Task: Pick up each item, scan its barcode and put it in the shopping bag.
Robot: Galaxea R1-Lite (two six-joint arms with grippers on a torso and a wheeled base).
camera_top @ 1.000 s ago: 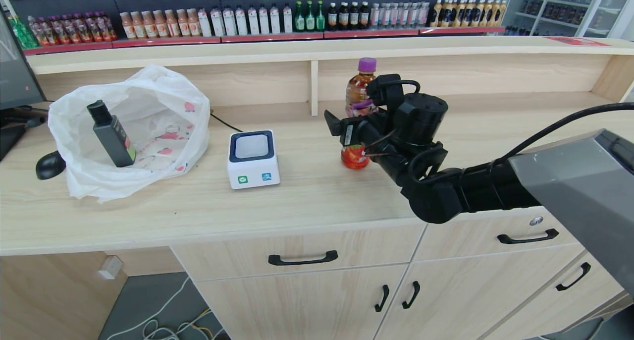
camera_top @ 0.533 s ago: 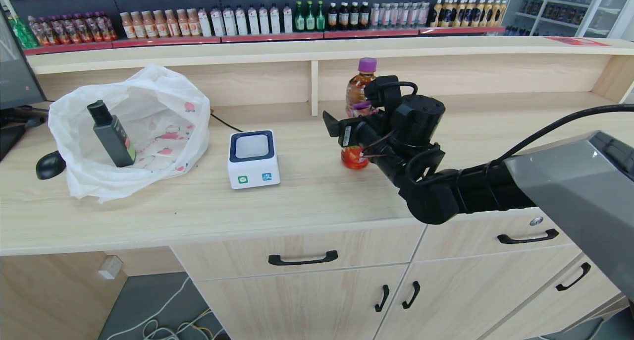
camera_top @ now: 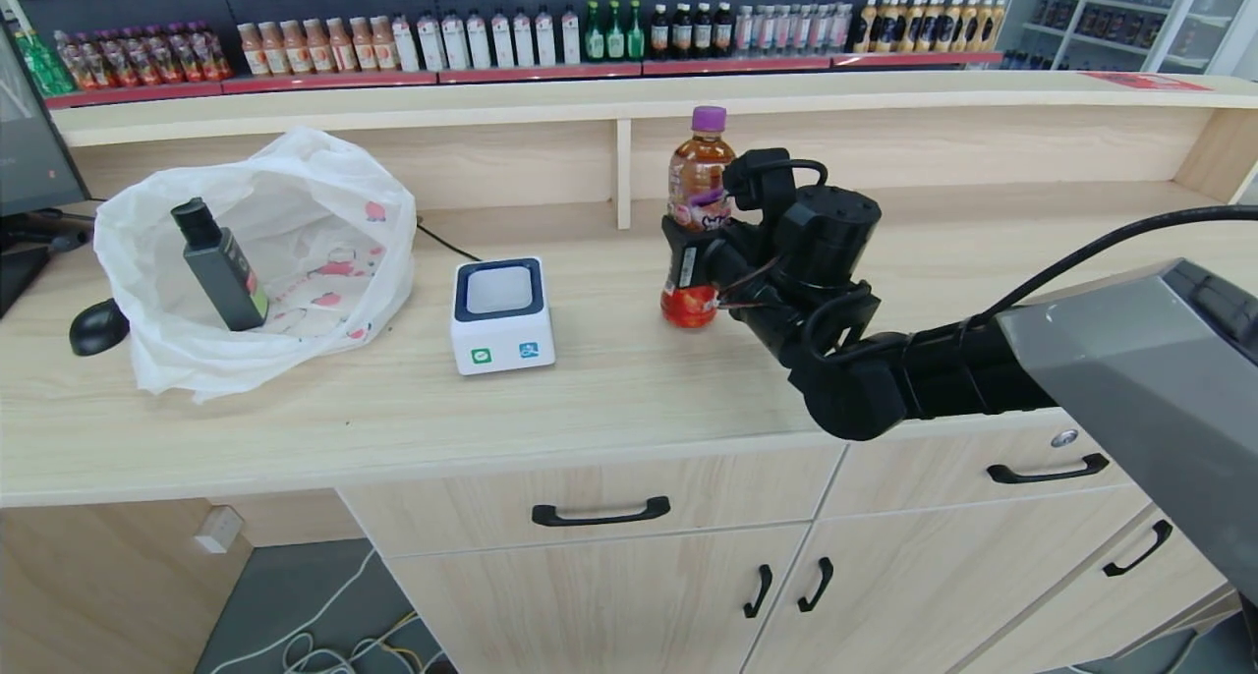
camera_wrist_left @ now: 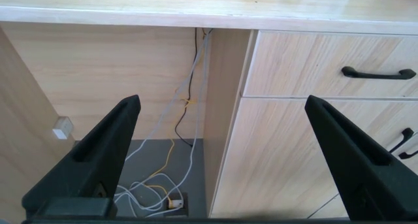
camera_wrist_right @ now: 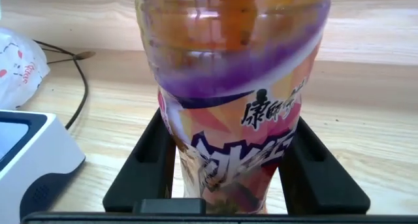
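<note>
A tea bottle (camera_top: 694,212) with a purple cap and orange-red base stands upright over the wooden counter (camera_top: 609,379), right of the scanner. My right gripper (camera_top: 690,261) is shut on its lower body; in the right wrist view the bottle (camera_wrist_right: 238,100) sits between the two black fingers (camera_wrist_right: 140,165). The white and blue scanner (camera_top: 501,312) stands mid-counter. The white shopping bag (camera_top: 324,261) lies open at the left with a dark bottle (camera_top: 220,264) inside. My left gripper (camera_wrist_left: 222,159) is open below the counter's edge, facing the cabinet front.
A black mouse (camera_top: 96,328) lies left of the bag, beside a monitor edge (camera_top: 29,134). A raised wooden shelf (camera_top: 629,94) runs behind the counter, with drinks on store racks beyond. Drawers (camera_wrist_left: 326,61) and loose cables (camera_wrist_left: 163,185) lie under the counter. A cable (camera_wrist_right: 78,93) runs behind the scanner (camera_wrist_right: 32,165).
My right gripper has closed on the tea bottle, and the bottle has shifted a little left and up from where it stood.
</note>
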